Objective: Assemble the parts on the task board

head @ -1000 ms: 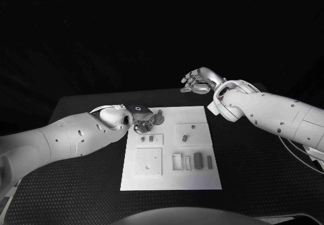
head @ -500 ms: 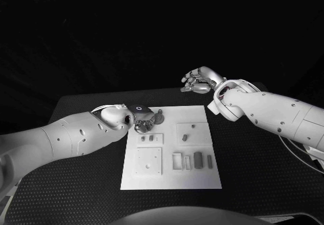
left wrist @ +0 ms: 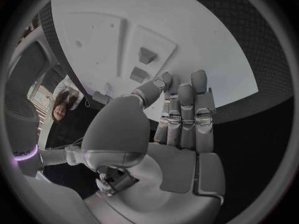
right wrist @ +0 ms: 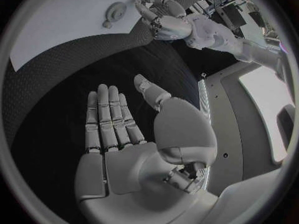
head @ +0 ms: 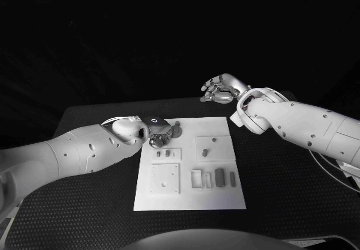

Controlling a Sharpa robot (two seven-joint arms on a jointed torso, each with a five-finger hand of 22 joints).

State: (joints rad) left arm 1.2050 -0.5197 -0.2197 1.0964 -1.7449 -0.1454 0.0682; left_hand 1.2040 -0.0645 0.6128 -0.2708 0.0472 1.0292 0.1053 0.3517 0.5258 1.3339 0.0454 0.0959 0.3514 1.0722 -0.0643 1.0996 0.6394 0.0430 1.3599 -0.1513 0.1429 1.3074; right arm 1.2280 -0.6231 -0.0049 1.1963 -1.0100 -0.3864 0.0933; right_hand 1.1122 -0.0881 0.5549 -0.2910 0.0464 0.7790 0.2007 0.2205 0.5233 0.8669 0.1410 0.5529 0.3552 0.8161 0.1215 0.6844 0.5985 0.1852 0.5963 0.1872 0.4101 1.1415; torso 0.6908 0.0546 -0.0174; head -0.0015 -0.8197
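The white task board [head: 191,200] lies in the middle of the black table. Small grey parts sit on it: two short pieces [head: 161,153] in a raised plate, two pegs [head: 205,153] in another, and upright bars [head: 220,177] nearer me. My left hand [head: 162,134] hovers over the board's far left corner, beside a round grey part [head: 177,130]. In the left wrist view its fingers [left wrist: 187,114] are curled towards the thumb, holding nothing, above the board [left wrist: 187,25]. My right hand [head: 220,89] is raised beyond the table's far edge, palm flat and empty [right wrist: 124,129].
A square plate with holes [head: 165,179] and a small frame [head: 196,179] sit on the board's near half. The right wrist view shows the round part [right wrist: 114,11] on the board [right wrist: 56,20] next to my left hand [right wrist: 163,20]. Black matting surrounds the board.
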